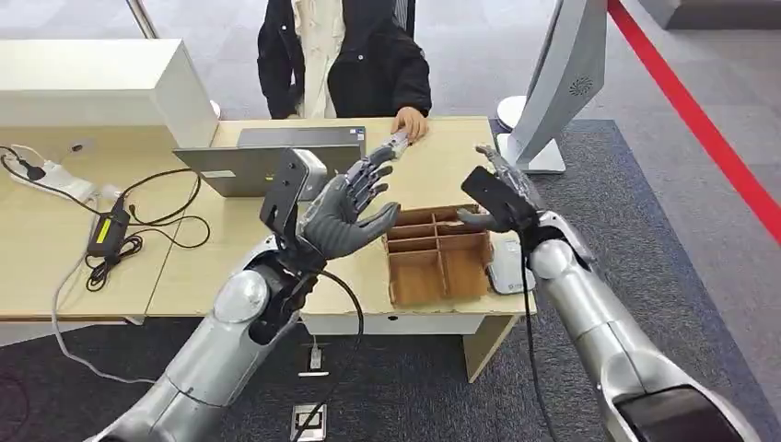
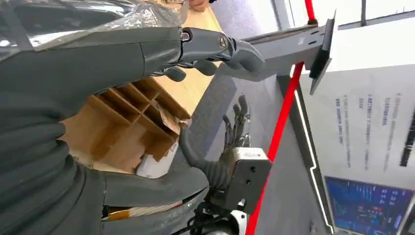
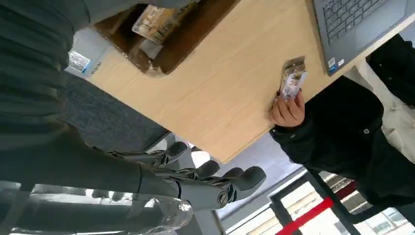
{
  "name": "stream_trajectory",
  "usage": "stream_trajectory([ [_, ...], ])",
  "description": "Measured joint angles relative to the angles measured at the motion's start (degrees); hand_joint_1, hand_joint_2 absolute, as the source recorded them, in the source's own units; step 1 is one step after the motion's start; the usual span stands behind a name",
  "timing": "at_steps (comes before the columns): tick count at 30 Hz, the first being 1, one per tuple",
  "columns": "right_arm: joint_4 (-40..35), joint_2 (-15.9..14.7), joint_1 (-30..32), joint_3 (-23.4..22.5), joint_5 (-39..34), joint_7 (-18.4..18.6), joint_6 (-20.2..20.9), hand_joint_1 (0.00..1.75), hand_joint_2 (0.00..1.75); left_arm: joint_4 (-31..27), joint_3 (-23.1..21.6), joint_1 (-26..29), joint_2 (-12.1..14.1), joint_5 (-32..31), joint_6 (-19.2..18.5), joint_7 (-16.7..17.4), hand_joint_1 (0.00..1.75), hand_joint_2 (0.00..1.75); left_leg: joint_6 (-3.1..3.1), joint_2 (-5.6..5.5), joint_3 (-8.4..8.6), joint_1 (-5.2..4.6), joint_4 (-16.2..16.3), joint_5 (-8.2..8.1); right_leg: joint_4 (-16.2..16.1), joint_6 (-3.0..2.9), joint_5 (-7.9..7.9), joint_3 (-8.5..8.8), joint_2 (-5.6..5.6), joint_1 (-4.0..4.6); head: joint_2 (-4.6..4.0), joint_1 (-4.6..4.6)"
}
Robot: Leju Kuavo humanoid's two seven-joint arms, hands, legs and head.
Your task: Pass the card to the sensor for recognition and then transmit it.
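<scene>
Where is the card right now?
In the head view the card lies at the far edge of the desk, under the person's hand, just right of the laptop and beyond the robot's left hand.

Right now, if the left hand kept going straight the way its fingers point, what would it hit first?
Most likely the card that the person's hand holds at the table's far edge. The left hand is open, fingers aimed toward it, though depth is unclear.
</scene>
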Motion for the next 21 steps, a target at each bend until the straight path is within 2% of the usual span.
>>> stream_trajectory([
  [4,-3.7,-0.8,2.2,0.2,2.4,1.0,0.3,0.00,1.75,-0.5,0.3,0.0,0.0,0.4,-0.7,0.6,0.00,1.75,0.00,0.01,0.00,0.00,0.0,0.00,0.0,0.00,0.00,0.00,0.01,0.00,0.00,0.02],
  [9,-7.3,-1.2,4.1,0.5,5.6,1.7,1.3,0.00,1.75,-2.5,0.3,0.0,0.2,1.9,-0.3,3.4,0.00,1.75,0.00,0.00,-0.01,0.00,0.0,0.00,0.0,0.00,0.00,0.00,0.01,0.00,0.00,0.00],
  [21,-9.3,-1.2,5.2,0.9,7.2,1.4,1.8,0.00,1.75,-3.9,0.2,0.2,1.0,2.6,0.1,3.4,0.00,1.75,0.00,0.00,-0.02,0.00,0.0,0.00,0.0,0.00,0.00,0.00,0.00,0.00,0.00,0.00],
])
